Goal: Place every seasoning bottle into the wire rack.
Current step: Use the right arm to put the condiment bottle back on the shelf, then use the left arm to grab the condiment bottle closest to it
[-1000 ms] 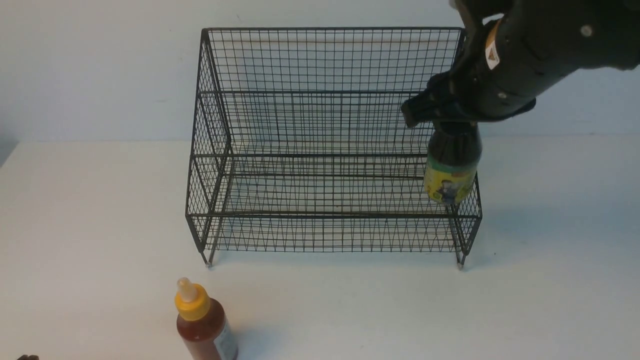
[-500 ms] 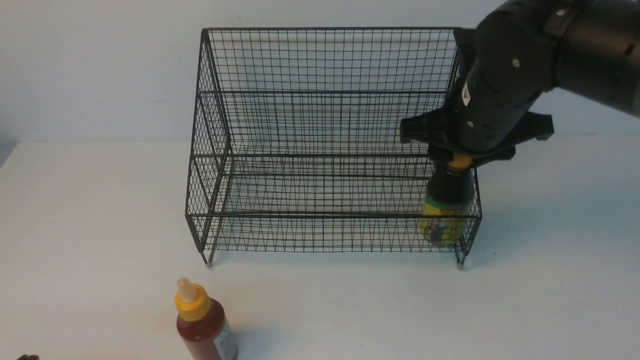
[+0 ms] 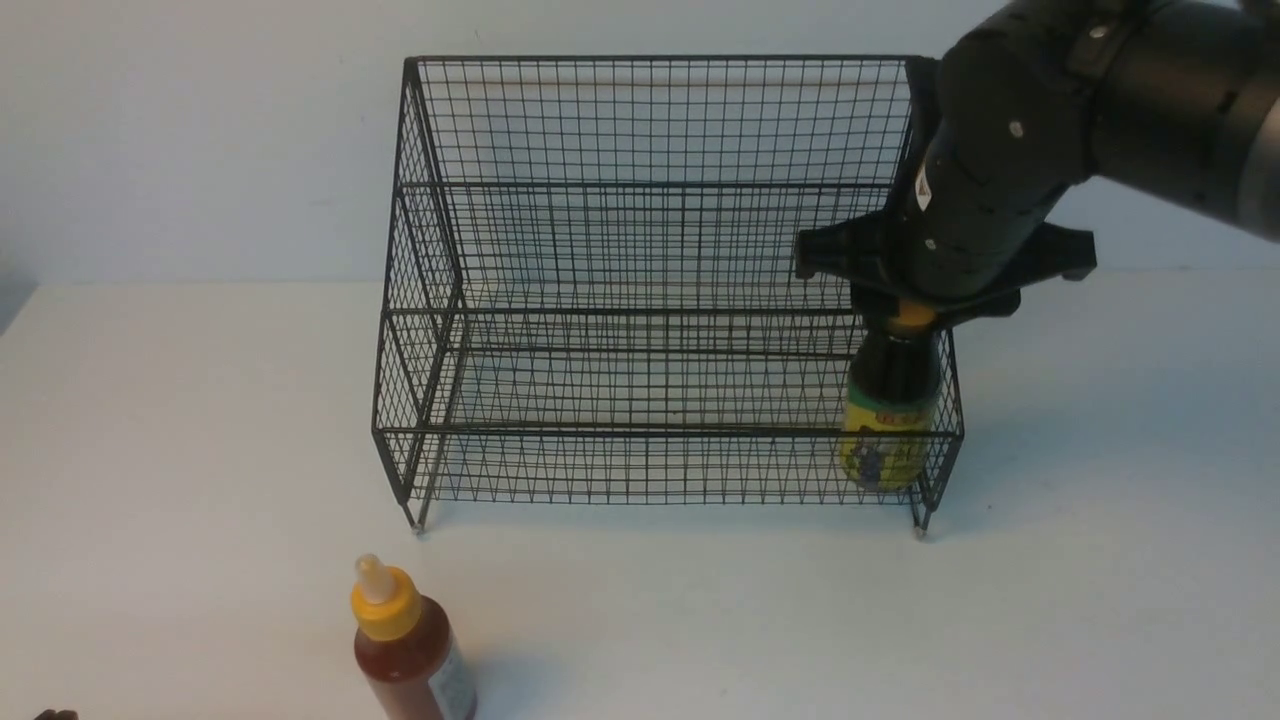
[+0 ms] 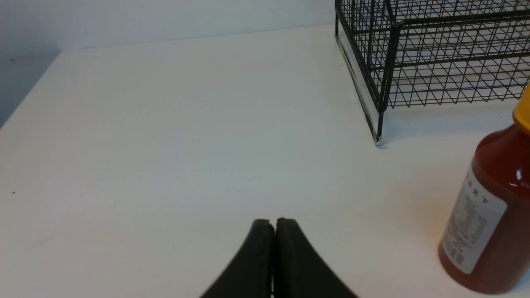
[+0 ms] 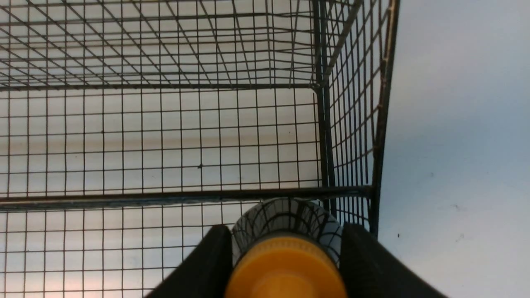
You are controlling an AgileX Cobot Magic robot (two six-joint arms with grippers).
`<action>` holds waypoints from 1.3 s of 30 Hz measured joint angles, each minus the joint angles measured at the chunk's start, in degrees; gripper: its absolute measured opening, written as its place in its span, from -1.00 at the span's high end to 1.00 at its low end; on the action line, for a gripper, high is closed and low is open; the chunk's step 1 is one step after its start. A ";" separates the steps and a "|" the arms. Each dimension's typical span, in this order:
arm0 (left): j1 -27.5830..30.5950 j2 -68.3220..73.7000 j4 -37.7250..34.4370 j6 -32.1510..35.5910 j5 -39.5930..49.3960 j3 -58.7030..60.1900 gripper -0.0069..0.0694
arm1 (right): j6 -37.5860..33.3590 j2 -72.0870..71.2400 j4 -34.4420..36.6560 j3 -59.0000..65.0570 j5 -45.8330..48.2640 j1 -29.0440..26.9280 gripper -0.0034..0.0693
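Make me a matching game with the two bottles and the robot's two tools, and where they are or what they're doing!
Things:
1. dark bottle
2. red bottle
3. left tool
4. right tool

Places or states:
A. shut, holding nothing
B. standing on the table, in front of the rack
C. closed around a bottle's top
D. inside the rack's lower shelf, at its right end

Pairs: 1-D, 2-B, 3-A, 4-C
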 joint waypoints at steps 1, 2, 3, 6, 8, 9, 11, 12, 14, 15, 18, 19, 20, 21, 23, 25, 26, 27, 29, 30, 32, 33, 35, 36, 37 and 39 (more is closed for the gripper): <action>0.00 0.00 0.00 0.00 0.00 0.00 0.85 | 0.04 0.00 0.00 0.00 0.00 0.00 0.05; 0.00 0.00 0.00 0.00 0.00 0.00 0.85 | 0.04 0.00 0.00 0.00 0.00 0.00 0.05; 0.00 0.00 0.00 0.00 0.00 0.00 0.85 | 0.04 0.00 0.00 0.00 0.00 0.00 0.05; 0.00 0.00 0.00 0.00 0.00 0.00 0.85 | 0.19 0.00 0.07 0.01 0.00 0.00 -0.09; 0.00 0.00 0.00 0.00 0.00 0.00 0.85 | 0.19 0.00 0.07 0.05 0.36 0.00 -0.30; 0.00 0.00 0.00 0.00 0.00 0.00 0.85 | 0.19 -0.05 0.01 0.05 0.67 0.00 -0.41; 0.00 0.00 0.00 0.00 0.00 0.00 0.85 | -0.11 -0.70 0.01 0.05 1.66 0.00 -0.61; 0.00 0.00 0.00 0.00 0.00 0.00 0.85 | -0.61 -1.30 0.01 0.05 2.07 -0.06 -0.69; 0.00 0.00 0.00 0.00 0.00 0.00 0.85 | -1.73 -2.63 0.01 0.05 2.56 -0.10 -0.77; 0.00 0.00 0.00 0.00 0.00 0.00 0.85 | -2.68 -3.83 0.01 0.05 2.68 -0.18 -0.80; 0.00 0.00 0.00 0.00 0.00 0.00 0.85 | -5.23 -6.94 -0.03 0.05 3.34 -0.30 -0.83; 0.00 0.00 0.00 0.00 0.00 0.00 0.85 | -5.97 -7.90 -0.03 0.05 3.97 -0.31 -0.83; 0.00 0.00 0.00 0.00 0.00 0.00 0.85 | -6.36 -8.39 -0.03 0.05 4.14 -0.36 -0.83; 0.00 0.00 0.00 0.00 0.00 0.00 0.85 | -8.33 -10.42 -0.03 0.05 5.59 -0.36 -0.81; 0.00 0.00 0.00 0.00 0.00 0.00 0.85 | -10.97 -12.67 -0.03 0.05 7.19 -0.36 -0.76; 0.00 0.00 0.00 0.00 0.00 0.00 0.85 | -16.33 -15.75 -0.03 0.07 8.10 -0.36 -0.66; 0.00 0.00 0.00 0.00 0.00 0.00 0.85 | -19.69 -17.23 0.08 0.31 8.23 -0.36 -0.60; 0.00 0.00 0.00 0.00 0.00 0.00 0.85 | -23.05 -19.33 0.68 0.75 8.23 -0.36 -0.52; 0.00 0.00 0.00 0.00 0.00 0.00 0.85 | -28.40 -23.98 3.31 1.93 8.59 -0.36 -0.30; 0.00 0.00 0.00 0.00 0.00 0.00 0.85 | -30.27 -26.50 5.01 2.72 8.74 -0.36 -0.18; 0.00 0.00 0.00 0.00 0.00 0.00 0.85 | -32.49 -31.37 7.86 4.27 8.85 -0.36 0.07; 0.00 0.00 0.00 0.00 0.00 0.00 0.85 | -32.86 -31.93 8.13 4.76 8.85 -0.36 0.10; 0.00 0.00 0.00 0.00 0.00 0.00 0.85 | -34.18 -38.52 10.62 7.80 8.94 -0.36 0.43; 0.00 0.00 0.00 0.00 0.00 0.00 0.85 | -34.60 -42.31 11.46 10.19 9.08 -0.36 0.57; 0.00 0.00 0.00 0.00 0.00 0.00 0.85 | -34.98 -49.50 12.11 16.41 9.27 -0.36 0.82; 0.00 0.00 0.00 0.00 0.00 0.00 0.85 | -35.10 -54.19 12.44 20.35 9.27 -0.36 0.89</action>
